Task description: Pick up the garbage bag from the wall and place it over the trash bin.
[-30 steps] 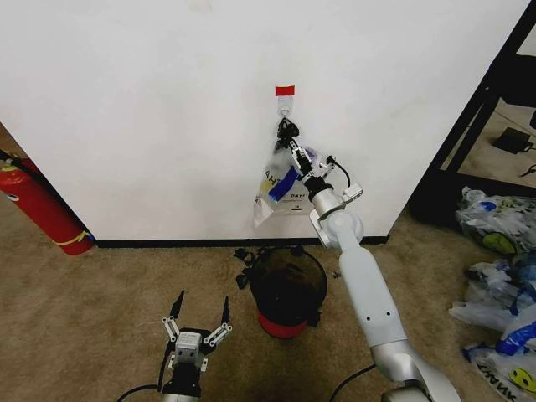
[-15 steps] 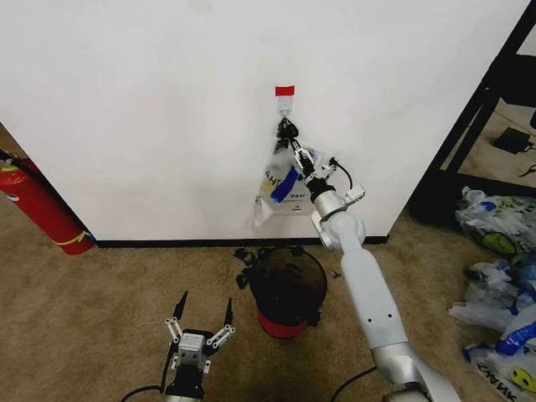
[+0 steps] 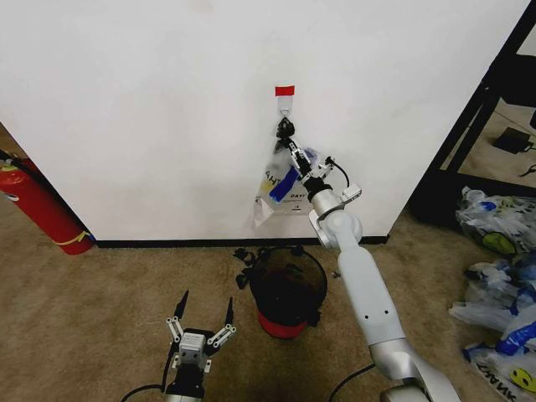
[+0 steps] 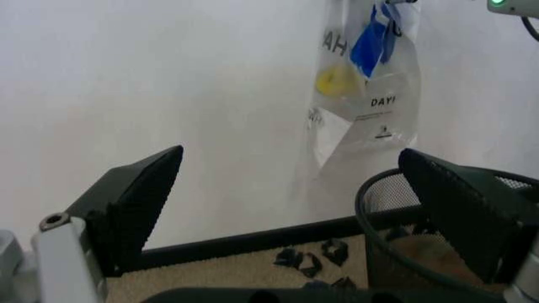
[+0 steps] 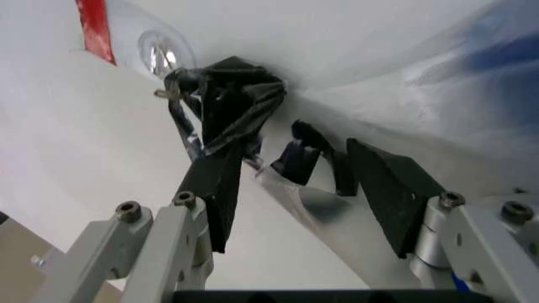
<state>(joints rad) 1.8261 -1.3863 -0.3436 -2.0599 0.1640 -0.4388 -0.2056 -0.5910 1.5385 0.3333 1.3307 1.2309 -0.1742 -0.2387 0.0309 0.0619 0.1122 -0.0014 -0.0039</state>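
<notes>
I have the wall across the whole upper part of the head view, white, with a black baseboard running along the carpet. The right arm reaches from the lower right of that frame up to the centre. Lower centre, on the carpet just in front of the baseboard, sits the trash bin, dark mesh with a red base. Above it, at the middle of the frame, the garbage bag hangs flat against the wall from a small hook under a red tape strip; its blue handle and yellow face show through the plastic. The right gripper is up at the bag's gathered dark top; in the right wrist view its fingers stand apart on either side of the bag's neck, not closed on it. The left gripper sits low at the bottom left of centre, spread wide, nothing between its fingers.
</notes>
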